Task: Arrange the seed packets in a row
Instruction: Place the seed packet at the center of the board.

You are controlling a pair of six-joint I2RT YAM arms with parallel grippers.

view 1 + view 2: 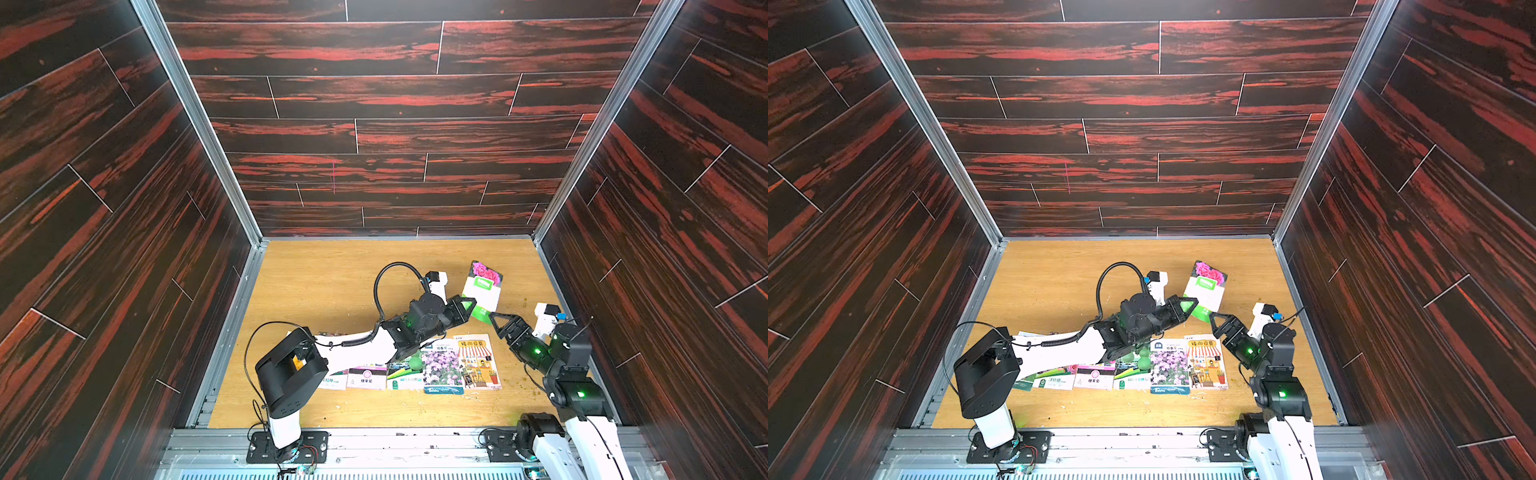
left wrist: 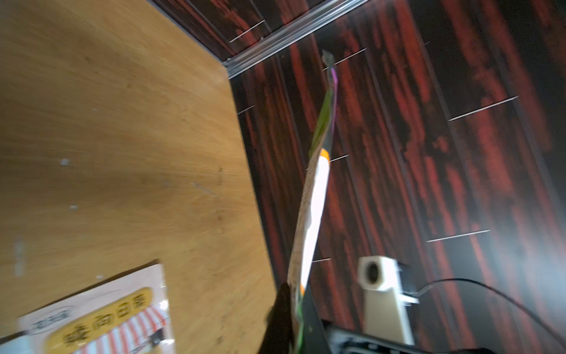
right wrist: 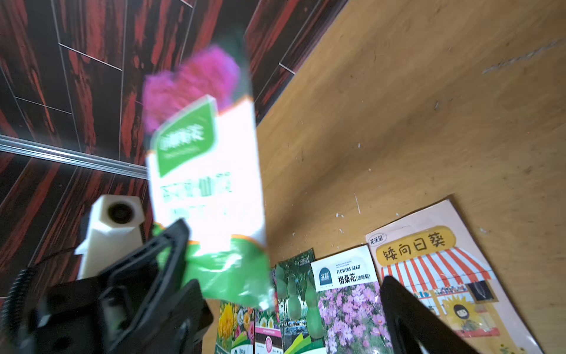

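My left gripper (image 1: 467, 307) is shut on the green lower end of a seed packet printed with magenta flowers (image 1: 484, 286) (image 1: 1206, 286) and holds it up off the table. The left wrist view shows this packet (image 2: 315, 196) edge-on between the fingers (image 2: 283, 318). My right gripper (image 1: 496, 320) stands open just right of the packet's lower corner, with nothing between its fingers (image 3: 410, 318). Near the front, several packets lie side by side: orange illustration (image 1: 476, 361), purple flowers (image 1: 442, 368), green gourds (image 1: 405, 372), a pink-and-white one (image 1: 368, 376), and more under the left arm (image 1: 1054, 380).
The wooden table (image 1: 332, 282) is enclosed by dark red-streaked walls with metal corner rails (image 1: 552, 208). The left arm (image 1: 353, 345) stretches over the left part of the row and hides some of it. Small crumbs lie on the table's right side (image 1: 519, 386).
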